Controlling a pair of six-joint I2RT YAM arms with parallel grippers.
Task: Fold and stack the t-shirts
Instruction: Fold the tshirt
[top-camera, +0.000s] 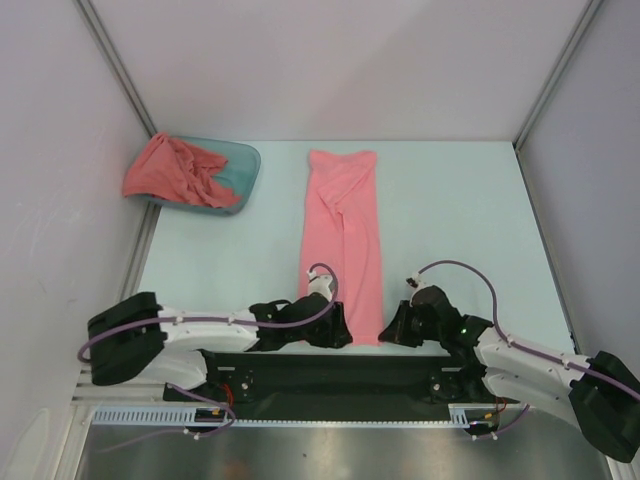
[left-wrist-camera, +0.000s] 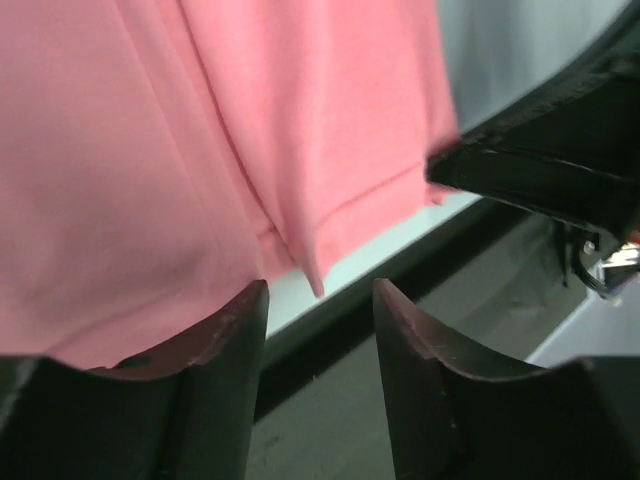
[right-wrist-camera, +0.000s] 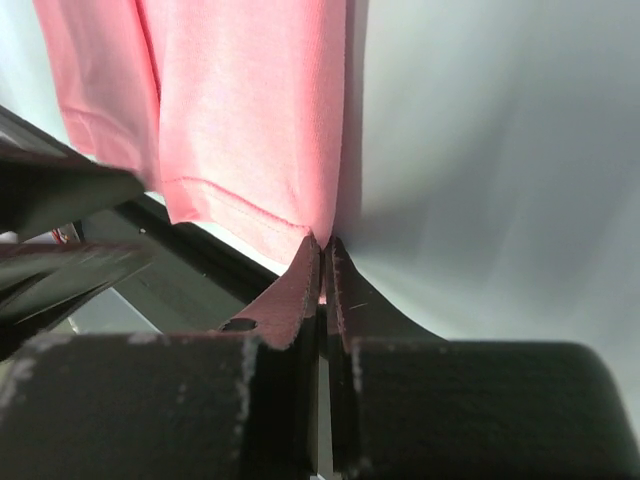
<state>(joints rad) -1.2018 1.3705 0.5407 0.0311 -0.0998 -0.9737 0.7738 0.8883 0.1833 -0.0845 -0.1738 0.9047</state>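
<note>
A light salmon-pink t-shirt (top-camera: 342, 240) lies folded into a long narrow strip down the middle of the table, its near hem at the front edge. My left gripper (top-camera: 338, 330) is open over the middle of the hem; in the left wrist view (left-wrist-camera: 318, 300) the pink cloth (left-wrist-camera: 200, 150) lies just beyond the tips, one fingertip (left-wrist-camera: 240, 310) over its edge. My right gripper (top-camera: 392, 330) is shut on the hem's right corner (right-wrist-camera: 318, 232). A darker coral-red t-shirt (top-camera: 178, 170) lies crumpled over a teal tub (top-camera: 240, 165) at the back left.
White walls enclose the table on the left, right and back. The black front rail (top-camera: 330, 365) runs just under the shirt's near hem. The right gripper's black body (left-wrist-camera: 540, 170) shows in the left wrist view.
</note>
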